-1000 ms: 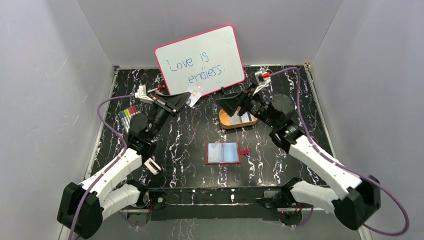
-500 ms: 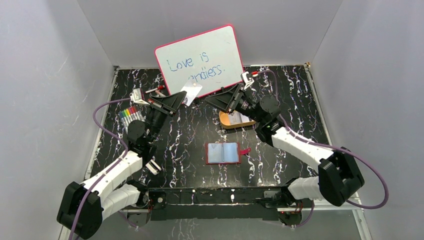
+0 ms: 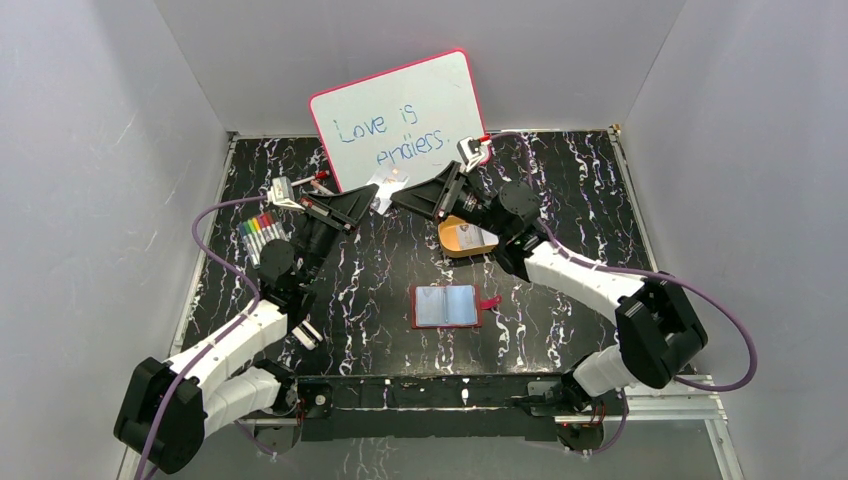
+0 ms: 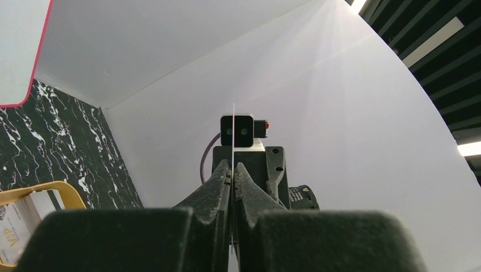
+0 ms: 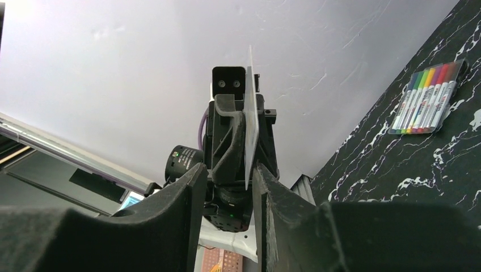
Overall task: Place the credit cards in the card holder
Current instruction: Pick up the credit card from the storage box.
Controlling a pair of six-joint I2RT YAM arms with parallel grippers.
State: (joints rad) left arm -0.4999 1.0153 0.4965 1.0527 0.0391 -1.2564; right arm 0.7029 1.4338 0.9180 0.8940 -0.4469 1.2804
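My left gripper [image 3: 368,194] is shut on a whitish credit card [image 3: 384,186] and holds it up in the air in front of the whiteboard. In the left wrist view the card [image 4: 233,133] stands edge-on between the closed fingers. My right gripper [image 3: 399,198] faces it, open, tip to tip. In the right wrist view the card [image 5: 249,124] hangs between my spread jaws, close to the right finger [image 5: 266,192]. More cards [image 3: 478,238] lie in the oval tray. The dark-red card holder [image 3: 447,306] lies open on the table, pale blue pockets up.
The yellow-orange oval tray [image 3: 450,240] sits behind the holder, under the right arm. A pink-framed whiteboard [image 3: 400,115] leans on the back wall. A pack of coloured markers [image 3: 258,230] lies at the left, beside the left arm.
My right arm has swung left from above the tray to meet the card. My left gripper has held the card almost still.
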